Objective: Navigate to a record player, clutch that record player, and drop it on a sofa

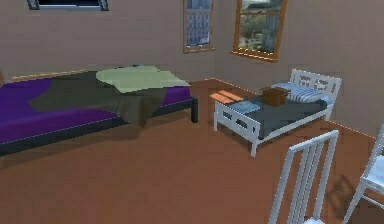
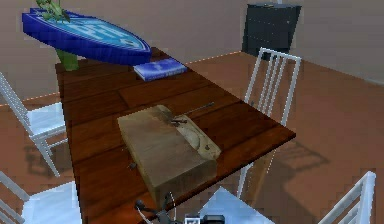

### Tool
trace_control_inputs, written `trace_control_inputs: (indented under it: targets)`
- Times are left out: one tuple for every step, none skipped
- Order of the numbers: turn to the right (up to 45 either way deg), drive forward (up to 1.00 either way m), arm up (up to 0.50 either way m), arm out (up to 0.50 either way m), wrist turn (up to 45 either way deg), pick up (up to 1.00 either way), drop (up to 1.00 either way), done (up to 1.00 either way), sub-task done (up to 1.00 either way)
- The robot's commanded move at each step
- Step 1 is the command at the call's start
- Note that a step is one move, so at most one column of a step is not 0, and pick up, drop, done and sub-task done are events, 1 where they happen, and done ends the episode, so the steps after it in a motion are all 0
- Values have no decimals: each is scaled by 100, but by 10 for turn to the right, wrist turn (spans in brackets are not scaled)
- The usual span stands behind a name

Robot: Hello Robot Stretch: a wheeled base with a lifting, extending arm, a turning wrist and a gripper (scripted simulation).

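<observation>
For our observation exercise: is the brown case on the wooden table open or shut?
Open: the brown case lies flat on the table, things inside showing.

At six o'clock in the arm side view, a small part of the robot is seen: the gripper [image 2: 152,210], dark-bodied with thin black fingers. At its three o'clock, a small white square [image 2: 191,218] marked with black is made out.

dim indoors; daylight enters through two windows [image 1: 260,28]
</observation>
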Motion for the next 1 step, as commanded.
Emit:
trace_control_inputs:
  targets:
    - [0, 0, 10, 0, 0, 0, 0, 0, 0]
